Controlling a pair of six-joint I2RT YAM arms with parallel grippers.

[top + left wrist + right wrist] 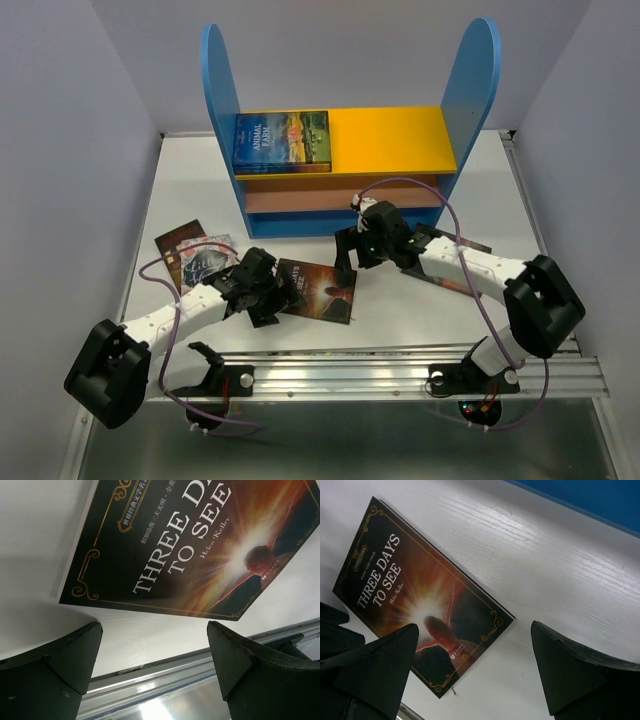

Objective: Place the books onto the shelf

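Overhead first. Finds the shelf (pixel 218 90) at upper centre of the frame, with one book, Animal Farm (pixel 282 138), lying flat on the left part of its yellow top board (pixel 400 140). Counts that as the only book shelved, and judges the task at an early stage.

Locates Three Days to See (pixel 320 290) flat on the table (pixel 420 310) at centre frame, below the shelf. Places the left gripper (pixel 275 300) at that book's left edge and the right gripper (pixel 358 260) just above its upper right corner. Reports both spread wide and holding nothing. Notes two more books (pixel 190 252) overlapping at left of frame, and a sliver of another book (pixel 478 245) showing from under the right arm. Records all of these on the table, not yet shelved.

Left wrist view next. Shows its fingers (pixel 55 670) wide apart at the lower corners with nothing between them. Shows Three Days to See (pixel 190 545) filling the upper frame, cover up, clear of the pads.

Right wrist view last. Shows the same title at left of frame, its lower edge hidden behind one fingertip. Confirms jaws fully spread and empty. Catches the shelf's blue base (pixel 590 500) in the upper right corner.

Judges four books left to place, with Three Days to See the likeliest next pick.
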